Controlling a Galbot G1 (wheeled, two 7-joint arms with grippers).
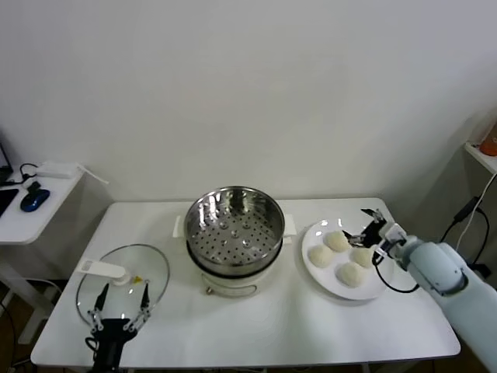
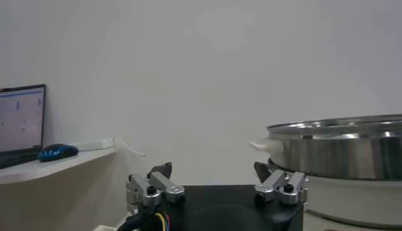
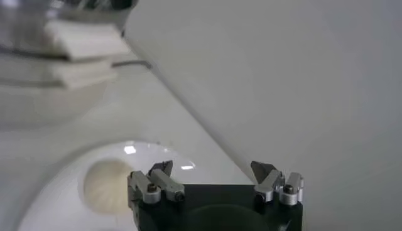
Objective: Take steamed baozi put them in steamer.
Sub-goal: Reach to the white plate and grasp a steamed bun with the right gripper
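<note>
Right end effector (image 1: 368, 222) hangs just over the far edge of the plate (image 1: 320, 274), fingers spread wide and empty, arm reaching in low, probably lining up a grab. All four steamed baozi (image 1: 342, 259) sit on the plate, right beside the empty steamer (image 1: 234, 224). Left end effector (image 1: 118, 303) idles open by the glass lid (image 1: 155, 268), left of the steamer.

Right arm reaching in from right, right gripper (image 1: 366, 223) fingers spread wide, holding nothing. Left gripper (image 1: 119, 302) parked high at near left, fingers apart.
</note>
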